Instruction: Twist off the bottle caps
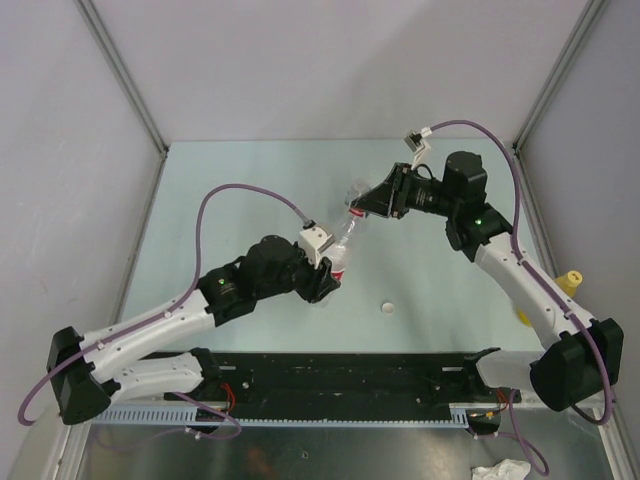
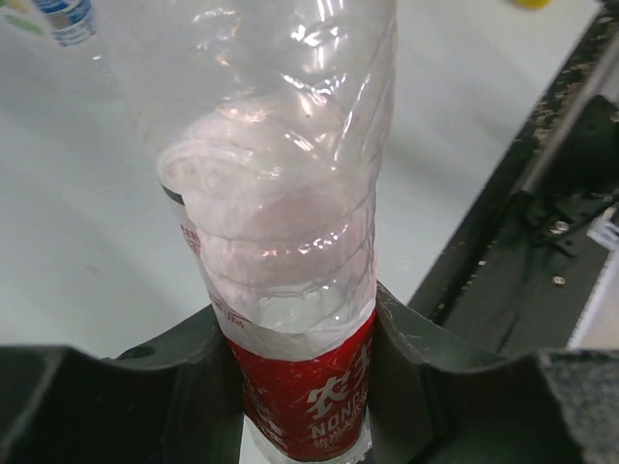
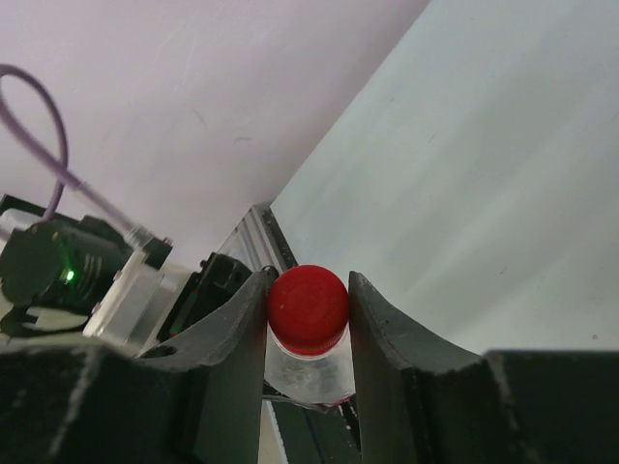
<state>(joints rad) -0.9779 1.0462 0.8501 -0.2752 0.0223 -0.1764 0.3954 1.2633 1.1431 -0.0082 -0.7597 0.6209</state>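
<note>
A clear bottle with a red label [image 1: 340, 250] hangs tilted above the table. My left gripper [image 1: 328, 272] is shut on its body. In the left wrist view the fingers of the left gripper [image 2: 300, 314] press the red label [image 2: 309, 391] from both sides. The bottle's red cap [image 3: 308, 307] sits between the fingers of my right gripper [image 3: 308, 290], both touching it, with the clear neck [image 3: 305, 372] below. From above, the right gripper [image 1: 360, 208] meets the red cap [image 1: 354, 212] at the bottle's far end. A white cap [image 1: 387, 307] lies loose on the table.
A bottle with a yellow cap [image 1: 570, 281] lies at the right edge, partly hidden by the right arm. A bottle with a blue label [image 2: 68, 17] shows at the top left of the left wrist view. A black rail [image 1: 340, 380] runs along the near edge.
</note>
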